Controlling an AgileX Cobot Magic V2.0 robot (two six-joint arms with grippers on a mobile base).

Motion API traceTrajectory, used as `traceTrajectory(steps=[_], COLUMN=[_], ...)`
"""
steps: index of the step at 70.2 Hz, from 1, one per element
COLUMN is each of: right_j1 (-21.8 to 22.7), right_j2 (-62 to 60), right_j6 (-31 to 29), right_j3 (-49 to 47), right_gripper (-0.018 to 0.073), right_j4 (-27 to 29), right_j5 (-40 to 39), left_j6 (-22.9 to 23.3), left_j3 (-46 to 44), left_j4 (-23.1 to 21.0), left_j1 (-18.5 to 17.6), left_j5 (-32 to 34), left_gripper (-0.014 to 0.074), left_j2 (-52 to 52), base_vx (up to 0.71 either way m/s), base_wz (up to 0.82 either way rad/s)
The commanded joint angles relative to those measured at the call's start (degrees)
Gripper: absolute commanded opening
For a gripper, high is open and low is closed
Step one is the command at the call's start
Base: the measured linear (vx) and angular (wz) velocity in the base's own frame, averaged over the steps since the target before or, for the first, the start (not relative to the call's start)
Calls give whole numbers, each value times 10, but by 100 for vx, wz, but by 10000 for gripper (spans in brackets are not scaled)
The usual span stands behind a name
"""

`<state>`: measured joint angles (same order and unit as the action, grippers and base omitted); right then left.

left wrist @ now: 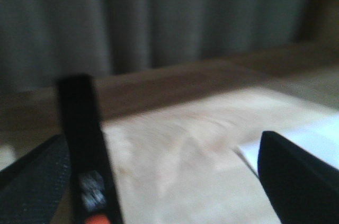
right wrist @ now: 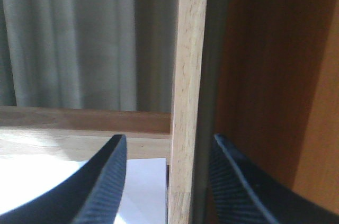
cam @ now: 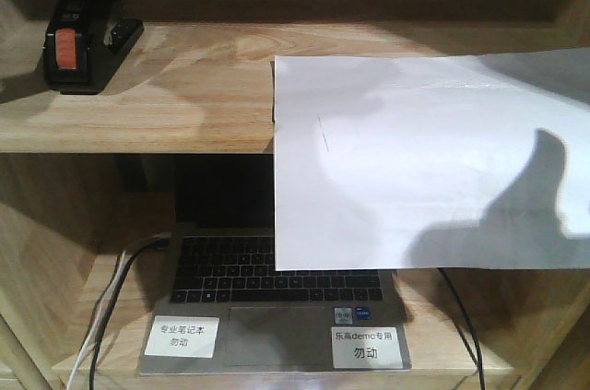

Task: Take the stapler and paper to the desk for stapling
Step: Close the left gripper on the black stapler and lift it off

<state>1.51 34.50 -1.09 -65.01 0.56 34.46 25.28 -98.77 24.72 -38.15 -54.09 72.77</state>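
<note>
Left wrist view, badly blurred, has the left gripper (left wrist: 161,142) spread wide just above the upper wooden board (left wrist: 175,176). The stapler (left wrist: 85,144) stands between its fingers, close against the finger at the left of the picture and well apart from the other one; I cannot tell whether it touches. From the front, the stapler sits at the far left of that board, orange patch toward the near side, with the dark gripper over it. The paper (cam: 415,159) lies to the right, well apart from the stapler. Its near part reaches past the board's front edge and hides part of the laptop (cam: 267,307) on the shelf below. The right gripper (right wrist: 169,189) is also spread, a wooden upright (right wrist: 185,75) showing in the gap beyond, and a corner of the paper lies low under it, near but not pinched
</note>
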Motion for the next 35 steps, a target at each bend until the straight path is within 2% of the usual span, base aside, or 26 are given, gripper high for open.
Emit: traceTrajectory(steps=[1,13,28,35], right_j1=[4,4,4,4], right_j2=[7,7,7,7], right_j6=[-1,-1,-1,-1], right_j3=[-15,-15,-15,-15], right_gripper=[343,343,343,343], right_j4=[-2,-2,-2,-2], right_j5=[-39,-39,-39,-39], left_j6=[23,30,29,28], left_j3=[-72,-150,-168,-168], left_j4=[34,37,22,-5], left_j1=[-5,26,65,81], left_j5=[-18,-94,-116,-117], left_gripper=[660,656,640,636], left_j2=[28,94,135,148], base_vx=[0,0,0,0], base_wz=[0,0,0,0])
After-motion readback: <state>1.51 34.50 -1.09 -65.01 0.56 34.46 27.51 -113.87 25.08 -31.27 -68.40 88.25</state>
